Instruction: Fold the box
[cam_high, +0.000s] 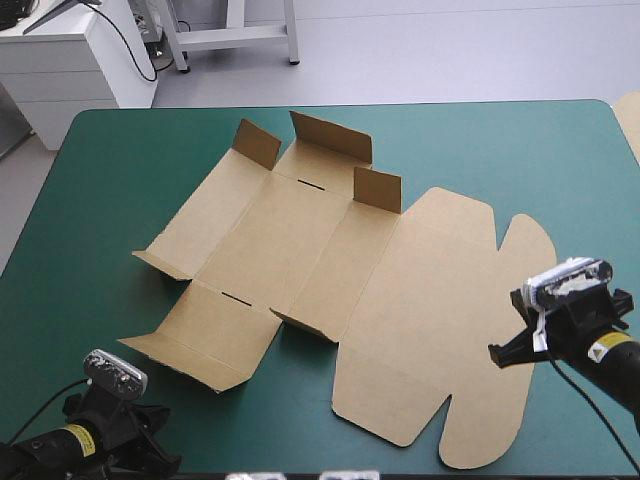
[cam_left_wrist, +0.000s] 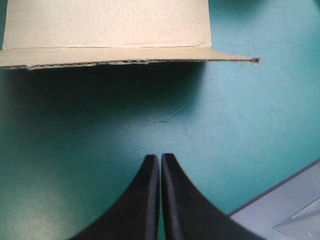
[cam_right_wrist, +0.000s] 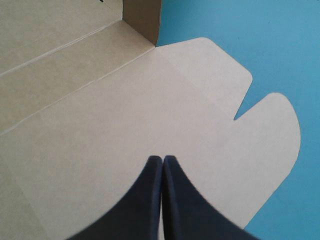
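Right now both pincers are shut tight and hold nothing. The left pincer (cam_left_wrist: 160, 157) has its two black fingers (cam_left_wrist: 145, 200) pressed together in a point over the bare teal-green cover (cam_left_wrist: 75, 150), near the near left corner of the worktop (cam_high: 110, 170). Just ahead of it is one edge of the brown box (cam_high: 300, 250). It is a flap (cam_left_wrist: 107, 30) that lifts a little off the cover and throws a shadow under it.

The right pincer (cam_right_wrist: 162, 159) is pinched shut as well. It sits over the big lid part (cam_high: 430, 320) on the box's right side, close to the two rounded tabs (cam_right_wrist: 272, 130). It does not touch the board.

The box lies spread open in the middle of the worktop, almost all flat. Three small flaps (cam_high: 330, 135) at the far side stand up, and the ones at the near side tip up only a bit. No wall is up and nothing is tucked in, so I think the job has hardly begun. The long walls must be lifted, the small flaps turned in, and the side pieces folded over to hold them.
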